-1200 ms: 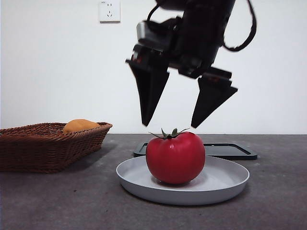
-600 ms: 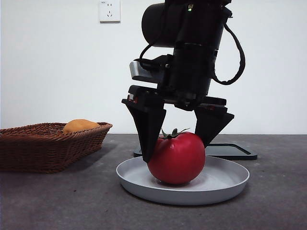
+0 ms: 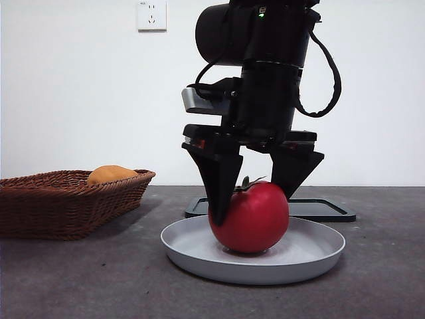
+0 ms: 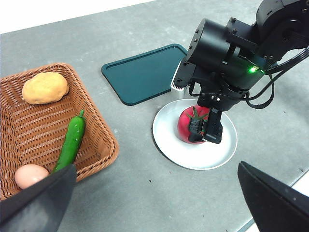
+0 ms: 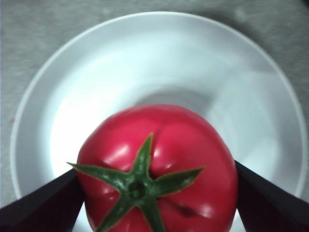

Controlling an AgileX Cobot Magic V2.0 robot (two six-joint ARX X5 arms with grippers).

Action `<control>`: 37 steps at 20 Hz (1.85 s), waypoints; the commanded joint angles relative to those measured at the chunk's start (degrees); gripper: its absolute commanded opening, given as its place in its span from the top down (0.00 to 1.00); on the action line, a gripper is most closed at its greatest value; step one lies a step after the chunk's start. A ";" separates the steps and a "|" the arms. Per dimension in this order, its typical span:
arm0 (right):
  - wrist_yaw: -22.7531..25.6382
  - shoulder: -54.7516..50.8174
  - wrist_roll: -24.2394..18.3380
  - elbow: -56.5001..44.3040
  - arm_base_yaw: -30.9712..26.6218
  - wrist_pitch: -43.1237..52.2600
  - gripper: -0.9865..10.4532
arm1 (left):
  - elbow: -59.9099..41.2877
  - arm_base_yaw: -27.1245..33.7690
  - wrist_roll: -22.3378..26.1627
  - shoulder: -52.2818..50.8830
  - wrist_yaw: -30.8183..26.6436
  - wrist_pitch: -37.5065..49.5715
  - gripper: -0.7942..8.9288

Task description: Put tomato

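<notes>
Red tomato [image 3: 251, 216] sits in white plate [image 3: 312, 256] on grey table [image 3: 86, 279], green stem up. Right gripper [image 3: 249, 196] reaches down over it, both black jaws pressed against tomato's sides, clamping it. Left gripper [image 4: 154, 203] hangs high, jaws spread wide, holding nothing. Wicker basket [image 4: 99, 130] stands well apart; dark green tray [image 4: 145, 72] lies just behind plate.

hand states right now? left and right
Left hand: open, holding nothing, up away from the plate.
Right hand: closed on the tomato, which sits on the plate.
</notes>
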 commanded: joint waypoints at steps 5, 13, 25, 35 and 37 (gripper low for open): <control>0.57 0.94 -1.46 9.27 -3.85 -2.03 0.59 | 0.46 -0.57 0.09 0.22 -0.33 0.98 0.30; -0.26 10.23 -2.38 26.16 -14.56 -2.89 0.59 | 0.46 -0.57 0.09 0.22 -0.33 2.19 0.30; -4.59 27.61 -0.57 40.26 -21.05 -1.09 0.59 | 0.46 -0.57 0.09 0.22 -0.35 2.47 0.30; -5.86 27.93 0.61 40.89 -21.00 -3.82 0.43 | 0.46 -0.57 0.07 0.20 -0.33 2.01 0.30; -5.79 26.97 0.66 43.69 -21.05 -5.90 0.42 | 0.46 -0.57 0.07 0.20 -0.33 1.95 0.30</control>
